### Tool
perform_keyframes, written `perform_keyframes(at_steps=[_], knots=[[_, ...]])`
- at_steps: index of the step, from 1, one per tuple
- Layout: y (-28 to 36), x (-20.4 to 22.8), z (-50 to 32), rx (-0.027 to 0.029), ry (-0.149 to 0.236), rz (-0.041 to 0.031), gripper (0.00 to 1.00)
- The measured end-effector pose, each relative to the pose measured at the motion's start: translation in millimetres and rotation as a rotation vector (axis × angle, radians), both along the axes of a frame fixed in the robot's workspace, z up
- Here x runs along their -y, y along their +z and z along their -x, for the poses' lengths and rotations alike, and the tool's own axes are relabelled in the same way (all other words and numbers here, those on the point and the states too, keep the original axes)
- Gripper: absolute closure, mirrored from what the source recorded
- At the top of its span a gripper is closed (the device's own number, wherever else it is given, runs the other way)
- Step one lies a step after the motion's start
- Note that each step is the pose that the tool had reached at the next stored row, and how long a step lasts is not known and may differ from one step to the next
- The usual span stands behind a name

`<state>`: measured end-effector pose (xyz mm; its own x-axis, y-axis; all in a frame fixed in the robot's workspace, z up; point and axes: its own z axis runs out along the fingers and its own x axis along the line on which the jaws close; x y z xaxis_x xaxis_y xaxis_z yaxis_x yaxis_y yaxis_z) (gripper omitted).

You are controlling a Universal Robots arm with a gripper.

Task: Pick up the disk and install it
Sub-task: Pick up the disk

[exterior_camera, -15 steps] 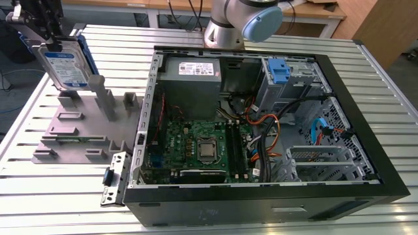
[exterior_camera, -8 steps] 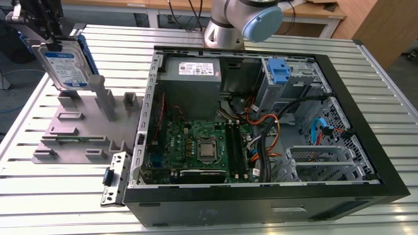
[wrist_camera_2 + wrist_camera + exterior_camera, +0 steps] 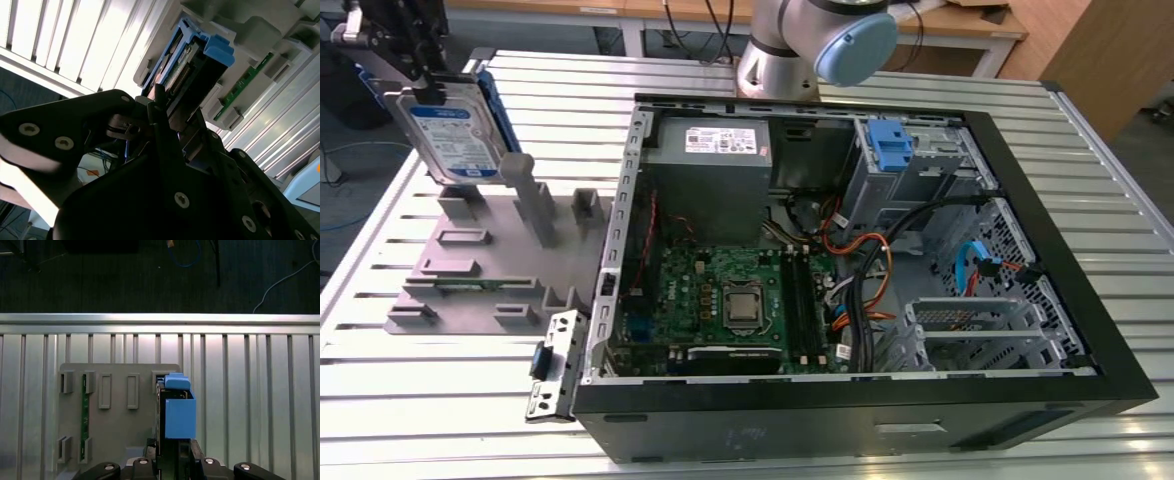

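Note:
The disk (image 3: 454, 130) is a silver hard drive with a white-and-blue label and blue side rails. It stands upright at the exterior view's far left, over the back edge of the grey fixture plate (image 3: 467, 250). My gripper (image 3: 424, 88) is shut on its upper end. Whether its lower end still touches the fixture, I cannot tell. The first wrist view looks along the disk (image 3: 179, 415) edge-on from my gripper (image 3: 172, 462), with the fixture plate (image 3: 120, 425) beneath. In the second wrist view the black fingers (image 3: 165, 140) clamp the disk (image 3: 195, 65).
An open computer case (image 3: 1067, 250) fills the exterior view's right, holding a grey power-supply box (image 3: 710, 150), a motherboard (image 3: 720, 300), a blue clip piece (image 3: 890, 145) and loose cables. A green memory stick (image 3: 470, 285) sits in the fixture. A metal bracket (image 3: 554, 365) lies beside the case.

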<state>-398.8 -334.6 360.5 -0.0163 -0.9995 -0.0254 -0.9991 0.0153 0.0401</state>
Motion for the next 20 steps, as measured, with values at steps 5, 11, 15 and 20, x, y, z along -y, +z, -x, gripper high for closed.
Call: perform_keyframes(at_steps=[5, 11, 15, 20], knots=[[-0.2, 0.0, 0.1, -0.0059, 0.0, -0.0003, 0.65], [9.2, 0.0, 0.0, -0.006, 0.0, -0.0002, 0.65], [11.9, 0.0, 0.0, -0.0059, 0.0, -0.0002, 0.65], [12.3, 0.0, 0.0, -0.0059, 0.0, -0.0003, 0.65]])
